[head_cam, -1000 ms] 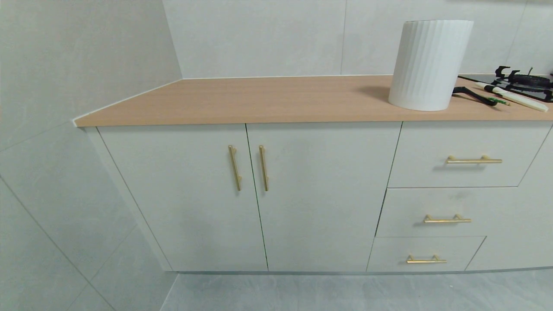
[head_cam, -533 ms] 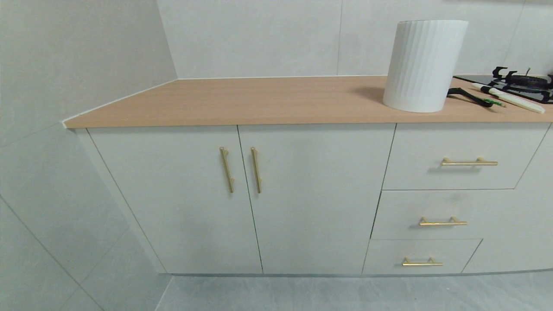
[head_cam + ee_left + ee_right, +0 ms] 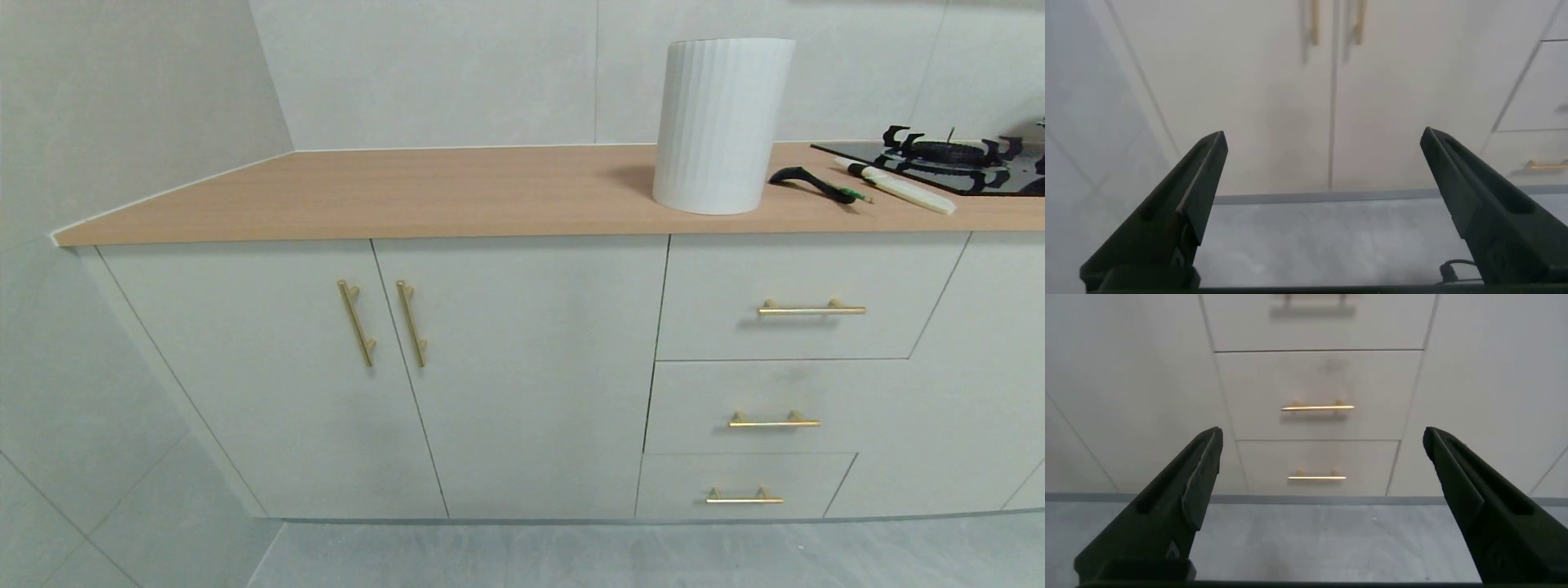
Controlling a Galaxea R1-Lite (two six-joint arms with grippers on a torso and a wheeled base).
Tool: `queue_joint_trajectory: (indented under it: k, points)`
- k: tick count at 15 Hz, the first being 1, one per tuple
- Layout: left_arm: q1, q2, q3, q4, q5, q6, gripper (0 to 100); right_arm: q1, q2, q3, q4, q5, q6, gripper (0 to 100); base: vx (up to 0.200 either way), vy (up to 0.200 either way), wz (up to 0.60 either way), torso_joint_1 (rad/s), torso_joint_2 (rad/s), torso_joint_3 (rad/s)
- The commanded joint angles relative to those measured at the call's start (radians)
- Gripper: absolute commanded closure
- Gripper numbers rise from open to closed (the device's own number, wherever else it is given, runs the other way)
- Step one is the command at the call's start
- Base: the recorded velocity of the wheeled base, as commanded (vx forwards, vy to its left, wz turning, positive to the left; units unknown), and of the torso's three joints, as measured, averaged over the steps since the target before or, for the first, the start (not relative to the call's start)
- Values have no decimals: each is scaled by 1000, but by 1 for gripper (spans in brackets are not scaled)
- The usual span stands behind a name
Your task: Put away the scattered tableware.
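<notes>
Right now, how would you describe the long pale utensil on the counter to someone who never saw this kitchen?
On the wooden countertop stands a tall white ribbed container. Between it and the black stove burner lie two utensils. Yours is the cream utensil, long and straight, nearer the stove; its neighbour, the black utensil, is shorter and curved.

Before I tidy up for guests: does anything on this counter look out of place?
Two things lie loose on the countertop beside the white ribbed container: a black-handled utensil and a long cream utensil apparently overlapping the cooktop edge. Doors and drawers look shut.
</notes>
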Motion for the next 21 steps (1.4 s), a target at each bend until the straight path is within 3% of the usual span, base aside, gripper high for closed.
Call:
queue_joint_trajectory:
  k: [1, 11, 14, 21]
  points:
    - [0, 2, 0, 0, 0, 0, 0, 0, 2, 0, 1, 0, 0, 0, 0, -200, 0, -2, -2, 2]
    - [0, 2, 0, 0, 0, 0, 0, 0, 0, 0, 1, 0, 0, 0, 0, -20, 0, 1, 0, 0]
    - [0, 2, 0, 0, 1, -1, 0, 0, 2, 0, -1, 0, 1, 0, 200, 0, 0, -4, 4, 2]
    - [0, 2, 0, 0, 1, -1, 0, 0, 0, 0, -1, -1, 3, 0, 0, 0, 0, 0, 0, 0]
